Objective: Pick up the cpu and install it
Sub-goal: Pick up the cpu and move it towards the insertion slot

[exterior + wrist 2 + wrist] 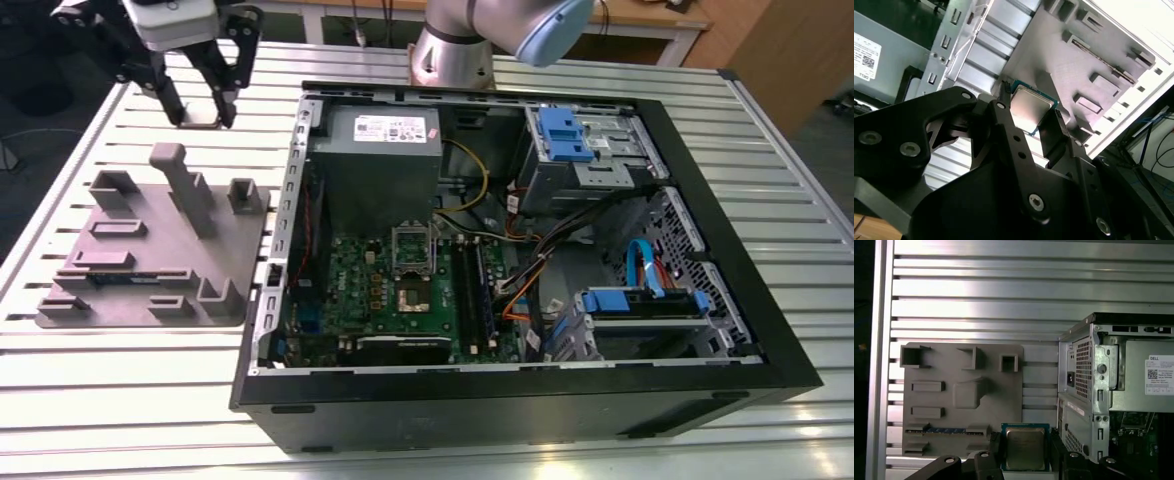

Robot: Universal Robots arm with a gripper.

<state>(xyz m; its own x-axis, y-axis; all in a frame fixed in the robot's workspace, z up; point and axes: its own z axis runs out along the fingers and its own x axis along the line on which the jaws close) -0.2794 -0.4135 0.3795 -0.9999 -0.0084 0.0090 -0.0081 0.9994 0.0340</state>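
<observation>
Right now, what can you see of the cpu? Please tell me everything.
The cpu is a small flat square chip: dull silver metal top, thin green rim. The gripper is shut on it, a black finger against each of two opposite edges. It is over the slatted table near the grey tray, outside the computer case.

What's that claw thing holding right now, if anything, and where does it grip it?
The gripper holds the cpu, pinched by two opposite side edges between its fingers, with the shiny top left uncovered.

The tool (1029, 107) holds the cpu (1030, 104) between its fingers (1052, 134), the grey fixture (1094, 55) nearby.
</observation>
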